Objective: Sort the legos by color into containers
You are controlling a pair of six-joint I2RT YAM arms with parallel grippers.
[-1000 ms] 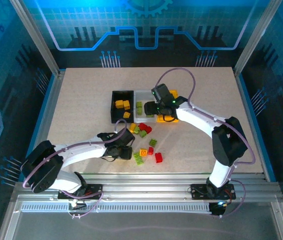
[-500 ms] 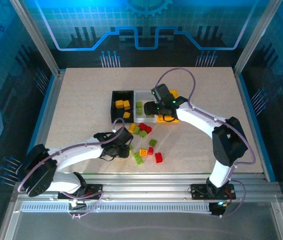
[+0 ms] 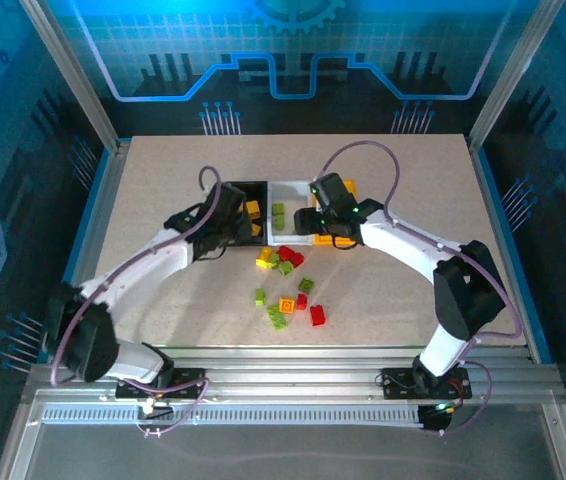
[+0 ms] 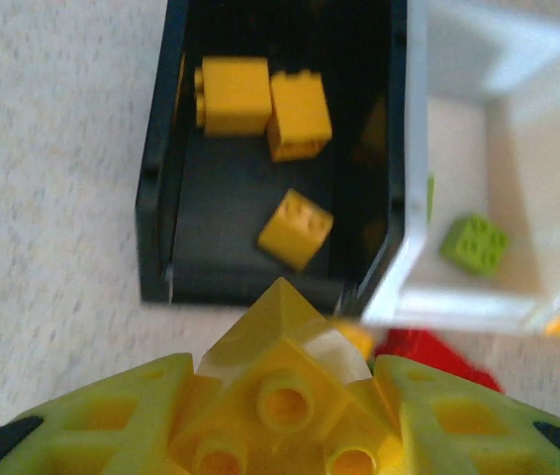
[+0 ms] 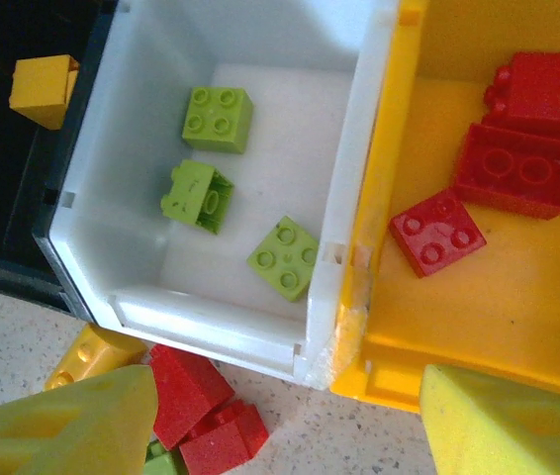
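Legos (image 3: 287, 304), loose: on the table (image 3: 163, 180) just short of the bins; likely light, rigid, slick; pinch across two flat sides
Left gripper (image 4: 285, 430): pinching a yellow brick (image 4: 280, 346) at the black bin (image 4: 156, 198)'s near wall
Right gripper (image 5: 280, 435): jaws spread, empty, over the white bin (image 5: 211, 327) and yellow-orange bin (image 5: 379, 247)
Sorted: yellow in black; green in white; red in yellow-orange

Top view: even, diffuse light; blue glow beyond the white bin (image 3: 291, 190); soft shadows beside it. Left wrist: bin washed out, foreground below it blurred. Right wrist: sharp.
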